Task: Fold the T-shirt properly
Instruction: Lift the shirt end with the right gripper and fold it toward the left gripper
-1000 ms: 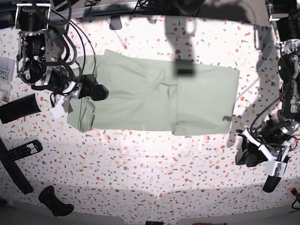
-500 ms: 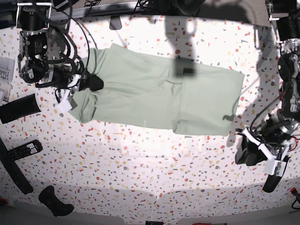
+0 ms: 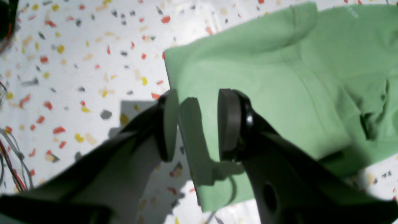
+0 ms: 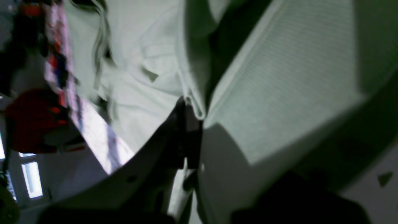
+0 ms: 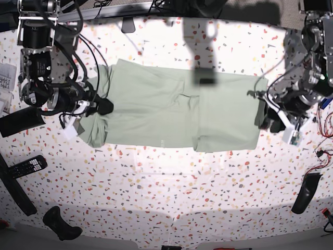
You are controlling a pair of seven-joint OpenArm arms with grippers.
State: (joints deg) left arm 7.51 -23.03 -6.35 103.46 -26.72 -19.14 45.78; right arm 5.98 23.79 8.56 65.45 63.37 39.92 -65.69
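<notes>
T-shirt (image 5: 177,112): lies spread on the speckled desk (image 5: 166,192), toward the far edge, well clear of the near edge.
Long axis: runs side to side across the desk in the base view, from one arm to the other.
Which end is which: I cannot tell from here where the collar lies.
Look: pale sage green, mostly flat, with a raised fold running front to back near the middle; the end by the right gripper is bunched and lifted a little, the other end lies squarer with its corner flat on the desk.
Right gripper (image 5: 102,107): at the bunched end of the shirt; the wrist view shows the jaws clenched on a thin hemmed edge of the cloth.
Left gripper (image 5: 264,115): at the opposite end of the shirt, over its edge; the jaws stand apart with the corner of cloth below them, and nothing is pinched between them.
Desk: white terrazzo with red, yellow and grey flecks.
</notes>
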